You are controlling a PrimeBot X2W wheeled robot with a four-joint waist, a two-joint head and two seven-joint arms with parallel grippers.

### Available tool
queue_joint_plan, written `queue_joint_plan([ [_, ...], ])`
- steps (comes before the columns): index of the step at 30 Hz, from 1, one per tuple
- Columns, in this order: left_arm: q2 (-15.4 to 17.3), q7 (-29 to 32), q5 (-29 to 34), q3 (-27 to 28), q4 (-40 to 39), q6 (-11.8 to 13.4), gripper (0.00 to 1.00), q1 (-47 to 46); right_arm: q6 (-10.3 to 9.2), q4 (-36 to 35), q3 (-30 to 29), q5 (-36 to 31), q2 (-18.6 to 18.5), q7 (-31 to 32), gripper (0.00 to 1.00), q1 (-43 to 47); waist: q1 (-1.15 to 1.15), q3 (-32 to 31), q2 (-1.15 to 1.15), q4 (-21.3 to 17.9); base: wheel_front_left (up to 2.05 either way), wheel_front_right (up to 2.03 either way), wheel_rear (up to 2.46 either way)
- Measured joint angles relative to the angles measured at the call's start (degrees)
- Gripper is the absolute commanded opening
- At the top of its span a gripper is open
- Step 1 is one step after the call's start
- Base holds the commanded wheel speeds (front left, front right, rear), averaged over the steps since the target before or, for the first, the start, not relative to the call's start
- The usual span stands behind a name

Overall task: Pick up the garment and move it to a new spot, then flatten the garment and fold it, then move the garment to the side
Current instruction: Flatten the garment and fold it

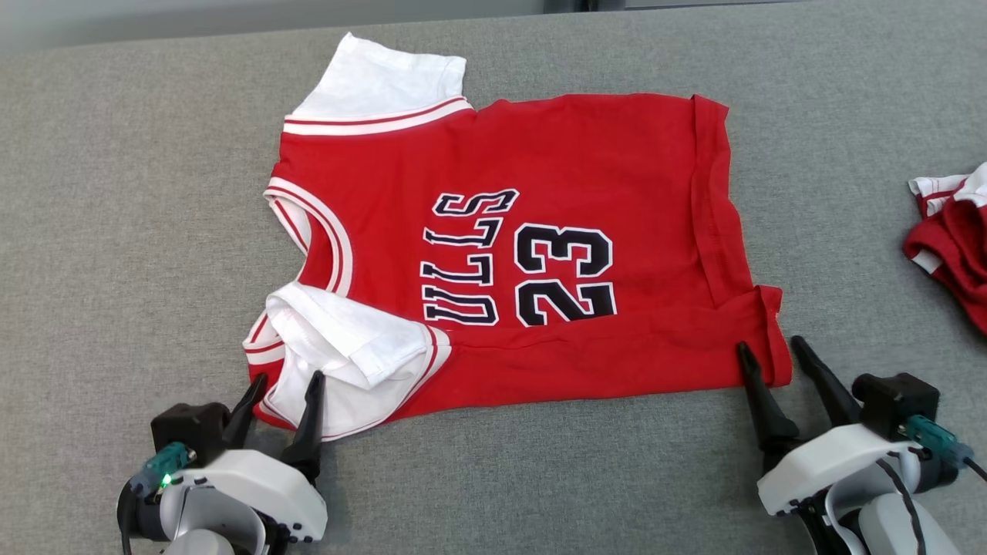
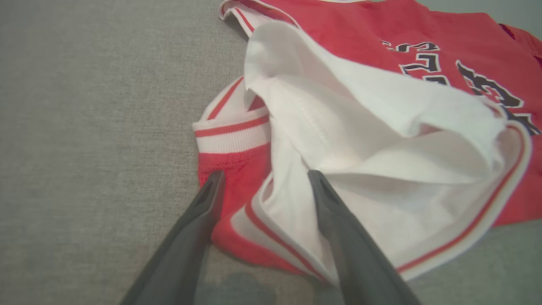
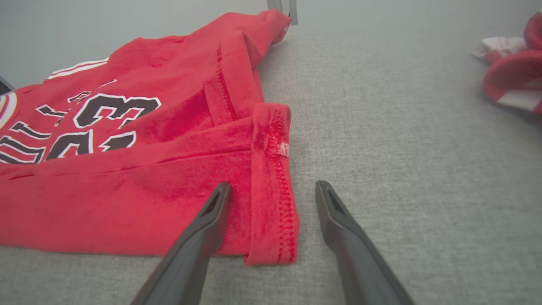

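1. A red number 23 basketball jersey (image 1: 586, 146) lay spread out, print side up, in the middle of a grey fabric surface (image 1: 116, 193).
2. The left gripper (image 1: 289, 377) stood wide apart over the jersey's near, crumpled white sleeve (image 1: 347, 347) (nothing held).
3. The right gripper (image 1: 769, 343), equally wide, straddled the near hem corner (image 1: 773, 308).
4. Another red-and-white garment (image 1: 952, 247) lay bunched at the right edge.

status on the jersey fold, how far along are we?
Done: the jersey lies spread out on the grey surface, print up, mostly flat.
In hand: both pincers are open at its near edge. The left pincer is at the rumpled white sleeve and the right pincer straddles the hem corner. Nothing is gripped yet.
Left: smooth that sleeve, fold, move aside.
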Motion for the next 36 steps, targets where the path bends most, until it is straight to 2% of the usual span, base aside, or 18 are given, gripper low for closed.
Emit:
queue_joint_plan([
  [3, -0.5, 1.7, -1.8, 0.3, 1.2, -0.5, 1.00, -0.9, -0.01, 2.3, 1.9, 1.7, -0.3, 0.2, 1.00, -1.6, 0.00, 0.3, 0.00, 0.0, 0.00, 0.00, 0.00],
  [4, -0.7, 2.2, -2.4, 0.5, 1.4, -0.7, 0.97, -1.1, 0.00, 2.8, 2.7, 2.3, -0.5, 0.4, 1.00, -2.1, 0.00, 0.4, 0.00, 0.0, 0.00, 0.00, 0.00],
  [5, -0.6, 2.9, -2.7, 0.4, 1.5, -1.0, 0.62, -1.2, -0.01, 3.2, 3.2, 3.0, -0.7, 0.6, 0.77, -2.5, 0.00, 0.5, 0.00, 0.0, 0.00, 0.00, 0.00],
  [6, -0.7, 3.4, -3.5, 0.5, 1.5, -1.4, 0.11, -1.4, -0.01, 3.7, 3.6, 3.8, -0.9, 0.7, 0.48, -3.0, 0.00, 0.6, 0.00, -0.1, 0.00, 0.00, 0.00],
  [7, -0.6, 3.9, -4.1, 0.7, 1.5, -1.4, 0.00, -1.5, 0.00, 4.0, 4.0, 4.5, -1.2, 0.7, 0.08, -3.3, 0.00, 0.7, 0.00, -0.1, 0.00, 0.00, 0.00],
  [8, -0.5, 4.7, -4.1, 0.6, 1.4, -1.5, 0.00, -1.6, 0.00, 4.2, 4.3, 5.2, -1.3, 0.7, 0.00, -3.6, 0.00, 0.8, 0.00, -0.1, 0.00, 0.00, 0.00],
  [13, 0.1, 6.8, -4.7, 0.1, -1.4, -1.7, 0.00, -1.2, 0.10, 3.9, 5.4, 8.0, -2.1, 0.8, 0.00, -3.9, 0.00, 0.8, 0.00, 0.1, 0.00, 0.00, 0.00],
  [20, 2.7, 10.9, -5.5, 0.2, -10.1, -0.1, 0.00, 4.1, 0.07, -1.6, 3.5, 10.1, -4.1, 3.0, 0.00, -0.1, 0.00, 0.1, 0.00, 0.6, 0.00, 0.00, 0.00],
  [21, 4.2, 12.2, -5.7, 0.5, -13.5, 1.0, 0.00, 6.4, 0.08, -4.5, 2.0, 10.3, -4.3, 4.2, 0.00, 2.6, 0.00, -0.1, 0.00, 0.8, 0.00, 0.00, 0.00],
  [25, 5.8, 14.0, -5.8, 1.0, -18.1, 2.7, 0.00, 9.5, 0.08, -9.1, -0.6, 9.9, -4.0, 6.5, 0.00, 7.5, 0.00, -0.4, 0.00, 1.1, 0.00, 0.00, 0.00],
  [30, 7.1, 15.4, -5.7, 1.4, -22.2, 4.7, 0.00, 11.8, 0.08, -15.6, -3.8, 8.1, -1.3, 10.5, 0.00, 12.8, 0.00, -0.6, 0.00, 1.0, 0.00, 0.00, 0.00],
  [31, 7.3, 15.5, -5.3, 1.3, -22.3, 5.0, 0.05, 11.8, 0.07, -16.2, -4.0, 7.6, -0.9, 11.0, 0.20, 13.2, 0.00, -0.6, 0.00, 0.9, 0.00, 0.00, 0.00],
  [32, 7.2, 15.5, -5.1, 1.2, -22.3, 5.2, 0.87, 11.7, 0.07, -16.6, -4.3, 7.0, -0.6, 11.2, 0.55, 13.3, 0.00, -0.6, 0.00, 0.8, 0.00, 0.00, 0.00],
  [33, 7.0, 15.4, -5.0, 1.1, -22.2, 5.3, 1.00, 11.7, 0.07, -16.9, -4.6, 6.5, -0.3, 11.6, 1.00, 13.3, 0.00, -0.6, 0.00, 0.6, 0.00, 0.00, 0.00],
  [36, 6.6, 13.8, -3.6, 1.0, -21.6, 6.2, 1.00, 10.9, -0.01, -17.1, -5.4, 4.8, 0.0, 11.5, 1.00, 13.1, 0.00, -0.8, 0.00, 0.4, 0.00, 0.00, 0.00],
])
